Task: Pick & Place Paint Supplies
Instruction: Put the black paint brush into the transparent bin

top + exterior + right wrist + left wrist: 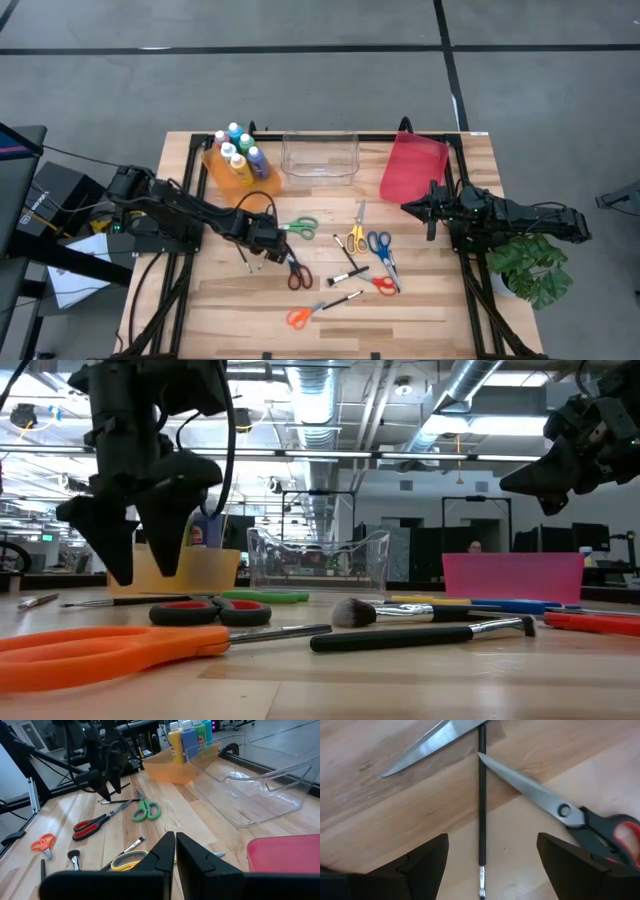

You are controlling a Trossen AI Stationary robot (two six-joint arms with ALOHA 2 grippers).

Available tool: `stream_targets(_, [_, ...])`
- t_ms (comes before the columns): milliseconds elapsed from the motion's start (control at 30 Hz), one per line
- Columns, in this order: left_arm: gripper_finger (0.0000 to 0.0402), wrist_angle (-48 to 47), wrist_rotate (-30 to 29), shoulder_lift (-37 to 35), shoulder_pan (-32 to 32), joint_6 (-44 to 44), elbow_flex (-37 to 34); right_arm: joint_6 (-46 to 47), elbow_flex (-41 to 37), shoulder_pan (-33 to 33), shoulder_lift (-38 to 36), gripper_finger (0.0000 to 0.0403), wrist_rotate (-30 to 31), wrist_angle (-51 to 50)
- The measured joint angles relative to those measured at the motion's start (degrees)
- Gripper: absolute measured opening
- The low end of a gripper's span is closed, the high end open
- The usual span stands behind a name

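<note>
Left claw (487, 865) spread open astride thin paintbrush (482, 805) beside red-handled scissors (600, 827); blade could be pinched too; right claw (175, 851) closed.

Wooden table (430, 300) with scattered scissors (301, 228), paintbrushes (348, 274), and orange (225, 186), clear (320, 157), red (412, 168) bins.

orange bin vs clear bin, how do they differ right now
The orange bin holds the paint bottles; the clear bin holds nothing that shows. The orange bin is tinted and sits nearer the left arm; the clear bin is see-through and sits mid-table. Both stand upright along the table's far edge.
</note>
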Motion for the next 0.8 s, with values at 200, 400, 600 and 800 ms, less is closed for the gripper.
stream_targets(200, [0.0295,0.89,2.36,5.08,0.10,1.59,0.26,0.00,0.00,-0.01,0.00,0.0014,0.01,0.00])
stream_targets(400, [0.0212,-0.71,4.06,6.73,0.33,1.58,0.22,0.01,0.00,0.00,0.00,0.0014,0.00,0.00])
stream_targets(600, [0.0087,-1.13,4.12,4.15,1.17,1.46,-0.15,0.00,0.00,0.00,0.00,0.0014,0.00,0.00])
stream_targets(800, [0.0010,1.21,6.56,4.91,1.46,3.06,0.06,0.00,0.00,0.01,0.00,0.0014,0.02,0.00])
